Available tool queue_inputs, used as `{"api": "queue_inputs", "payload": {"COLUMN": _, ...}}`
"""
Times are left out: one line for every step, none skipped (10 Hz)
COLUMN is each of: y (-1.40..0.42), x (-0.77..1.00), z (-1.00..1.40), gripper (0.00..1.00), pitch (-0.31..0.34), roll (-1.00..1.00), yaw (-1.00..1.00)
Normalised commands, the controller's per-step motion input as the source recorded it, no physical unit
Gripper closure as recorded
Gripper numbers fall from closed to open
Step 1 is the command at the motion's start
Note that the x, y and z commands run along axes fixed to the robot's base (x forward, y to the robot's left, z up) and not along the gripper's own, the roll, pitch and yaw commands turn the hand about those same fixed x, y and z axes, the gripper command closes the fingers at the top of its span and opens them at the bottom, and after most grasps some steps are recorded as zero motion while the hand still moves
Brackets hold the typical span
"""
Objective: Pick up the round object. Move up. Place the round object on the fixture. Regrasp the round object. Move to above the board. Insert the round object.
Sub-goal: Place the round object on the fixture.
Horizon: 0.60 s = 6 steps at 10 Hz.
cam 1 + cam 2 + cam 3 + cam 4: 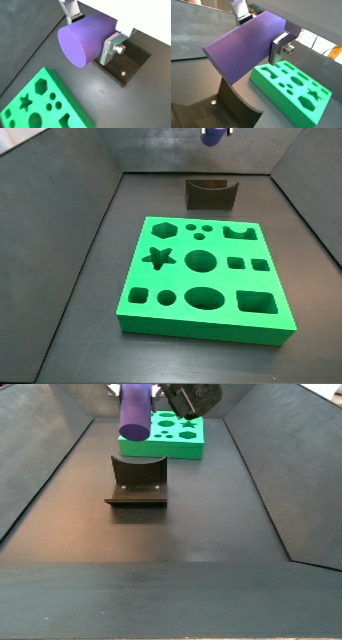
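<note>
In both wrist views we see the gripper [92, 31] clamped on the round object [83, 41], a smooth purple cylinder. One silver finger [111, 46] presses against its curved side and the opposite finger [71, 10] grips the far side, so the peg lies crosswise between the plates with a flat round end projecting out beyond them. In a wrist view the peg's long body [244, 45] extends well past the fingers [280, 46] on one side.

Below the fingers we see the fixture [125, 64], a dark block on the dark floor, apart from the peg and untouched. In a side view the fixture [136, 481] stands beneath the raised peg [135, 413], with clear space between them; its notch is unoccupied. The gripper body [191, 398] sits at the top of that view, beside the peg.

Farther from the fingers we see the board [41, 103], a bright green slab with star, hexagon, round and square cut-outs, lying flat on the floor. In a side view the board [203, 279] fills the middle of the floor, the fixture [210, 193] stands just beyond it, and only the gripper's lower tip [215, 134] shows at the upper edge.
</note>
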Motion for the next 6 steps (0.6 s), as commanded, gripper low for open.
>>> {"api": "queue_inputs", "payload": {"y": 0.13, "x": 0.13, "z": -1.00, "gripper": 1.00, "pitch": 0.169, "roll": -1.00, "yaw": -0.08}}
{"api": "queue_inputs", "payload": {"y": 0.13, "x": 0.13, "z": -1.00, "gripper": 1.00, "pitch": 0.161, "roll": -1.00, "yaw": -0.11}}
{"api": "queue_inputs", "payload": {"y": 0.14, "x": 0.14, "z": -1.00, "gripper": 1.00, "pitch": 0.176, "roll": -1.00, "yaw": -0.14}}
{"api": "queue_inputs", "payload": {"y": 0.13, "x": 0.15, "z": -1.00, "gripper": 1.00, "pitch": 0.152, "roll": -0.73, "yaw": -0.16}}
{"api": "queue_inputs", "payload": {"y": 0.13, "x": 0.15, "z": -1.00, "gripper": 1.00, "pitch": 0.130, "roll": -0.61, "yaw": -0.17}}
{"api": "queue_inputs", "payload": {"y": 0.14, "x": 0.16, "z": -1.00, "gripper": 1.00, "pitch": 0.079, "roll": -0.37, "yaw": -0.18}}
